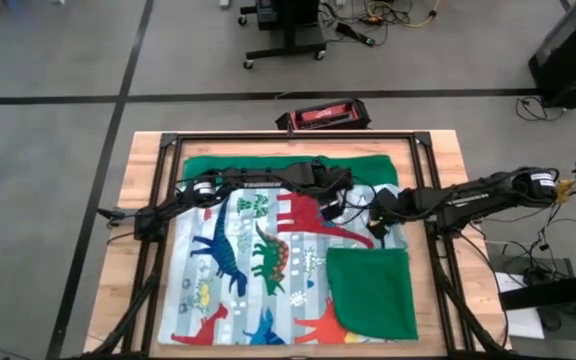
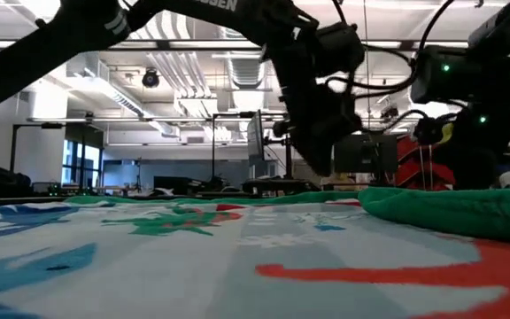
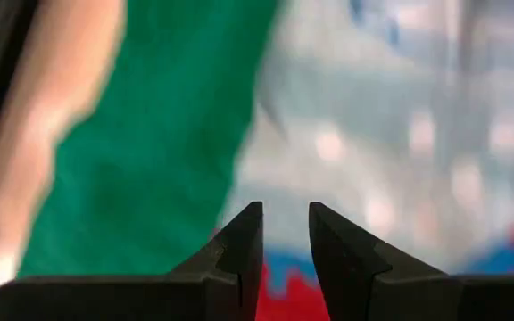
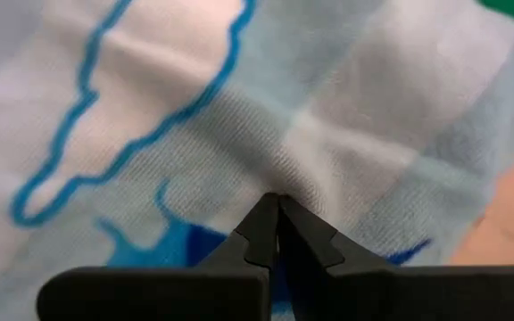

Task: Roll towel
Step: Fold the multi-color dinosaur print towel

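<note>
The towel (image 1: 268,270) lies spread over the wooden surface (image 1: 138,190), its green underside folded up along the 12 o'clock edge and over the corner at about 5 o'clock. The left gripper (image 1: 340,203) hangs over the towel's upper middle, jaws narrowly parted with nothing between them. Just toward 3 o'clock of it, the right gripper (image 4: 277,209) rests its closed jaws against the printed cloth.
</note>
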Controlling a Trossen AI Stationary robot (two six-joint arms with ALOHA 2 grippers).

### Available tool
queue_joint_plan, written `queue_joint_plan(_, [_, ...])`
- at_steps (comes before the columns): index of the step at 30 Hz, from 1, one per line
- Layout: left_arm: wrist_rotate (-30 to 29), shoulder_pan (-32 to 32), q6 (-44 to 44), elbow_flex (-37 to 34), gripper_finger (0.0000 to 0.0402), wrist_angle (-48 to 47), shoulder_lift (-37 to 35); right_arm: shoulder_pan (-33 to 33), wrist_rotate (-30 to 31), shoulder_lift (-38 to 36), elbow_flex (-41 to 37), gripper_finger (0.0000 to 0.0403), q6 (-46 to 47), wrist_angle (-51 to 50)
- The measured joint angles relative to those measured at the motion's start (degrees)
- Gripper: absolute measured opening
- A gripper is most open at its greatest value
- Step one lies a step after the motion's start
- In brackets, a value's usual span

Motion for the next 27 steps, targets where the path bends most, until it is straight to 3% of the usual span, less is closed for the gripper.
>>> queue_joint_plan(3, [-1.59, -0.89, -2.09, -5.08, 0.0077, -0.04, -1.93, -0.19, 4.34, 0.08, 0.21, 0.0, 1.39, -0.7])
queue_joint_plan(12, [-8.05, -4.8, -13.02, -25.53, 0.0077, 4.6, -11.05, -1.5, 5.24, -1.45, 5.74, 0.0, -5.37, 1.91])
queue_joint_plan(15, [-8.08, -6.23, -15.11, -33.25, 0.0077, 10.78, -15.17, -6.75, 3.91, -1.34, 7.43, 0.0, -12.9, 8.71])
queue_joint_plan(22, [-8.11, -7.01, -19.26, -49.98, 0.0077, 23.1, -22.74, -24.99, -11.83, 5.08, 8.85, 0.0, -27.11, 26.18])
queue_joint_plan(27, [-7.6, -7.06, -20.06, -56.82, 0.0077, 32.74, -25.96, -34.38, -11.83, 12.96, 11.11, 0.0, -30.25, 30.3])
